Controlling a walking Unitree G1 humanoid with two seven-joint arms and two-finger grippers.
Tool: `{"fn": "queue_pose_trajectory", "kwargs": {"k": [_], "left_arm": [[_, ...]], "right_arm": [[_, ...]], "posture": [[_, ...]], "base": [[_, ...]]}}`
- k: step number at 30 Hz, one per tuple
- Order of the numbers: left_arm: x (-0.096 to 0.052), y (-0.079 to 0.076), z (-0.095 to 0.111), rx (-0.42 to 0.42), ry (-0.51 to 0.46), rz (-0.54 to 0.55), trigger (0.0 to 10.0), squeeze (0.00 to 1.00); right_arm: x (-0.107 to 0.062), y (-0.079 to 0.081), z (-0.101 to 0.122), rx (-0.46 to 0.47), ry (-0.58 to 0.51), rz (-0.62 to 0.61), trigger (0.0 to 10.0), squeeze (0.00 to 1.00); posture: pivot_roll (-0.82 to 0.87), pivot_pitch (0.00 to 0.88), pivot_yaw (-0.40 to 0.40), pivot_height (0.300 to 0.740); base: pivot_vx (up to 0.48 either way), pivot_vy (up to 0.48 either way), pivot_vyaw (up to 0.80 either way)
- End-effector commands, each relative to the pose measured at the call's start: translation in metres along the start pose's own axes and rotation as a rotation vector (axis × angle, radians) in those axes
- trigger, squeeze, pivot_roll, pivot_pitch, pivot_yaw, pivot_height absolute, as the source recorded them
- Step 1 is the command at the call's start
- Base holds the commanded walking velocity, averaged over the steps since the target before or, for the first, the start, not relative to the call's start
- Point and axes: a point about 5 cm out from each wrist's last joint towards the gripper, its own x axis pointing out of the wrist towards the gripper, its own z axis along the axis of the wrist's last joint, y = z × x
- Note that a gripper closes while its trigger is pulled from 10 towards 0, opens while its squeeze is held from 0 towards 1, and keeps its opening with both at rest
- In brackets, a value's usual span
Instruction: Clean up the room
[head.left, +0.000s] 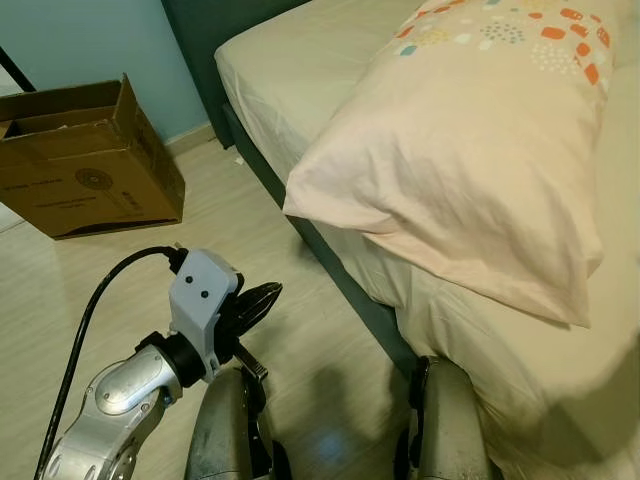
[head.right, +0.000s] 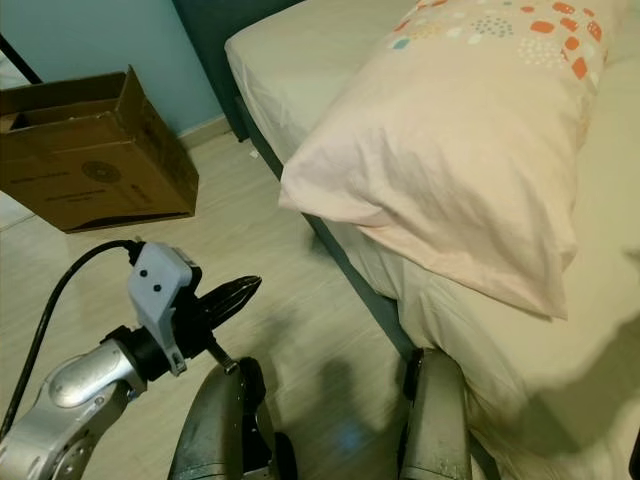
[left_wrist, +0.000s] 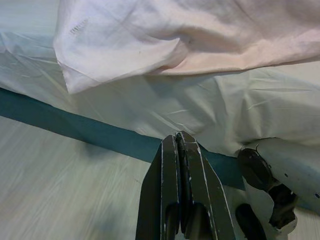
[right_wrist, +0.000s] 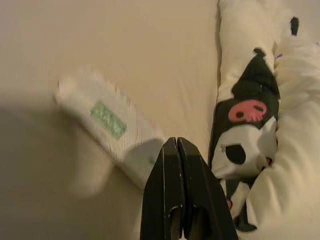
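Pillow (head.left: 470, 150) overhangs the bed (head.left: 300, 60) edge; cardboard box (head.left: 85, 160) beyond; both grippers' fingers (left_wrist: 180, 200) pressed together.

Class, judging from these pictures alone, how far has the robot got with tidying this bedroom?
Done: nothing clearly; the pillow overhangs the bed edge. In hand: nothing; the left gripper is over the floor and the right gripper is over the sheet, both with jaws shut and empty. Left: the pillow, a white packet and a plush toy on the bed, and the open cardboard box.

Head cameras look down at bed (head.left: 300, 60) edge; wrist cameras view sheets closely.
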Motion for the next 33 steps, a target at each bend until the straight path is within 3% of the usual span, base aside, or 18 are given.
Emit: {"fn": "queue_pose_trajectory", "kwargs": {"k": [1, 10, 12, 14, 15, 18, 23, 24, 25, 26, 27, 28, 30, 32, 33], "left_arm": [[-0.003, -0.005, -0.003, -0.005, 0.029, -0.025, 10.0, 0.0], [-0.003, -0.005, -0.006, -0.003, 0.038, -0.027, 10.0, 0.0], [-0.003, -0.004, -0.007, -0.002, 0.039, -0.024, 10.0, 0.0], [-0.003, -0.004, -0.008, -0.002, 0.04, -0.023, 10.0, 0.0], [-0.003, -0.004, -0.008, -0.002, 0.04, -0.022, 10.0, 0.0], [-0.003, -0.004, -0.009, -0.002, 0.04, -0.021, 10.0, 0.0], [-0.004, -0.006, -0.009, -0.001, 0.04, -0.026, 10.0, 0.0], [-0.004, -0.006, -0.009, -0.001, 0.04, -0.026, 10.0, 0.0], [-0.004, -0.006, -0.01, 0.0, 0.04, -0.028, 10.0, 0.0], [-0.004, -0.006, -0.01, 0.0, 0.04, -0.028, 10.0, 0.0], [-0.004, -0.007, -0.01, 0.001, 0.041, -0.029, 10.0, 0.0], [-0.004, -0.006, -0.01, 0.002, 0.041, -0.029, 10.0, 0.0], [-0.004, -0.006, -0.01, 0.002, 0.04, -0.027, 10.0, 0.0], [-0.002, -0.006, -0.01, 0.0, 0.037, -0.028, 10.0, 0.0], [-0.002, -0.006, -0.01, 0.0, 0.037, -0.028, 10.0, 0.0]], "right_arm": [[-0.001, -0.003, -0.018, -0.07, 0.082, 0.017, 2.9, 0.0], [-0.004, 0.007, -0.029, -0.124, 0.154, 0.131, 3.4, 0.0], [-0.006, 0.02, -0.026, -0.11, 0.15, 0.251, 4.1, 0.0], [-0.007, 0.026, -0.024, -0.11, 0.147, 0.298, 4.1, 0.0], [-0.01, 0.039, -0.02, -0.109, 0.13, 0.403, 5.3, 0.0], [-0.014, 0.051, -0.016, -0.111, 0.112, 0.51, 5.3, 0.0], [-0.034, 0.09, -0.007, -0.125, 0.06, 0.91, 5.7, 0.0], [-0.034, 0.09, -0.007, -0.125, 0.06, 0.91, 5.7, 0.0], [-0.04, 0.098, -0.003, -0.125, 0.04, 1.027, 6.7, 0.0], [-0.04, 0.098, -0.003, -0.125, 0.04, 1.027, 6.7, 0.0], [-0.045, 0.103, 0.0, -0.126, 0.026, 1.108, 6.7, 0.0], [-0.047, 0.107, 0.012, -0.096, -0.029, 1.163, 10.0, 0.0], [-0.046, 0.107, 0.023, -0.075, -0.078, 1.145, 10.0, 0.0], [-0.036, 0.098, 0.038, -0.046, -0.132, 0.957, 10.0, 0.0], [-0.036, 0.098, 0.038, -0.046, -0.132, 0.957, 10.0, 0.0]], "posture": [[0.23, 0.405, 0.115, 0.528], [0.22, 0.398, 0.111, 0.528], [0.22, 0.391, 0.105, 0.528], [0.21, 0.389, 0.103, 0.528], [0.21, 0.385, 0.102, 0.528], [0.21, 0.385, 0.102, 0.528], [0.2, 0.373, 0.101, 0.528], [0.2, 0.373, 0.101, 0.528], [0.2, 0.373, 0.101, 0.528], [0.2, 0.373, 0.101, 0.528], [0.2, 0.373, 0.101, 0.528], [0.2, 0.366, 0.102, 0.528], [0.2, 0.366, 0.102, 0.528], [0.19, 0.364, 0.106, 0.528], [0.19, 0.364, 0.106, 0.528]], "base": [[0.0, 0.0, 0.0], [0.0, 0.0, 0.0], [0.0, 0.0, 0.0], [0.0, 0.0, 0.0], [0.0, 0.0, 0.0], [0.0, 0.0, 0.0], [0.0, 0.0, 0.0], [0.0, 0.0, 0.0], [0.0, 0.0, 0.0], [0.0, 0.0, 0.0], [0.0, 0.0, 0.0], [0.0, 0.0, 0.0], [0.0, 0.0, 0.0], [0.0, 0.0, 0.0], [0.0, 0.0, 0.0]]}}
